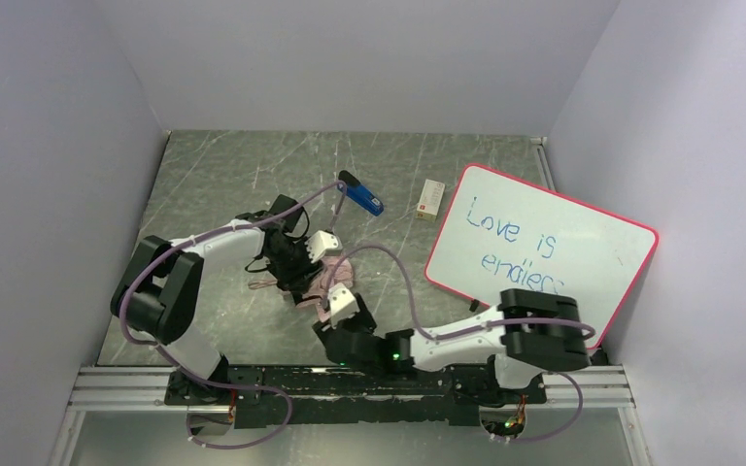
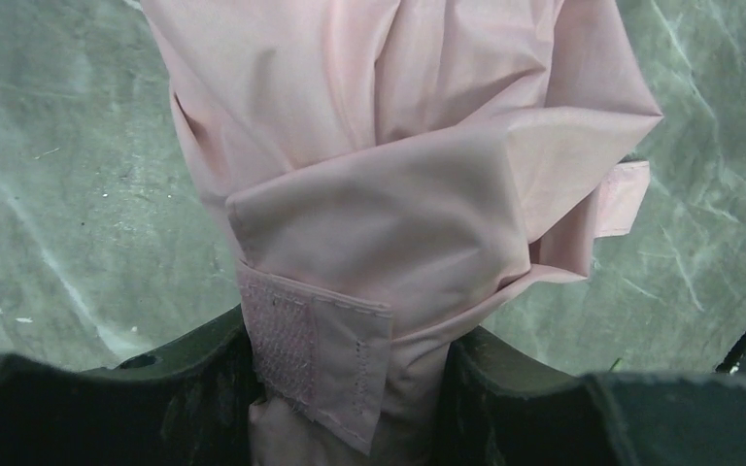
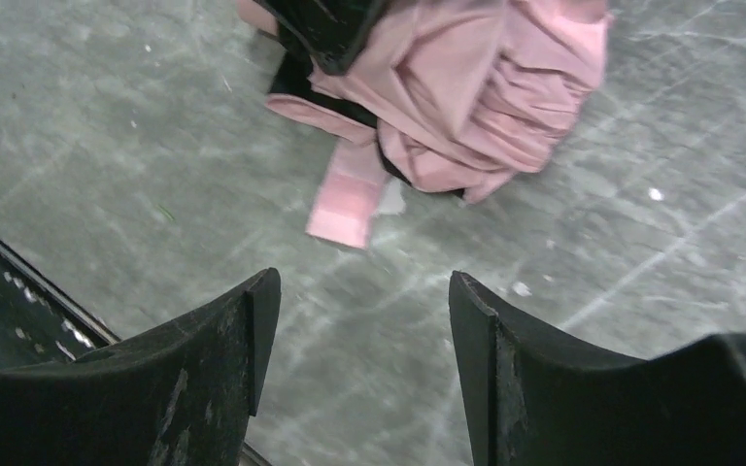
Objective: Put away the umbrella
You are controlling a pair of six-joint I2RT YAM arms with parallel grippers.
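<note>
One pale pink compact folding umbrella (image 2: 398,175), two black two-finger grippers, one blue-and-black stapler (image 1: 361,194), one small white box (image 1: 430,199) and one red-framed whiteboard (image 1: 544,243). The left gripper (image 2: 350,388) is clenched on the umbrella's bundled fabric, which extends from between its jaws. A pink strap tab (image 2: 316,340) lies at the jaw line. The right gripper (image 3: 359,320) is released, its jaws apart over the bare grey marbled table (image 3: 107,146). The umbrella lies ahead of these jaws, not touching them.
</note>
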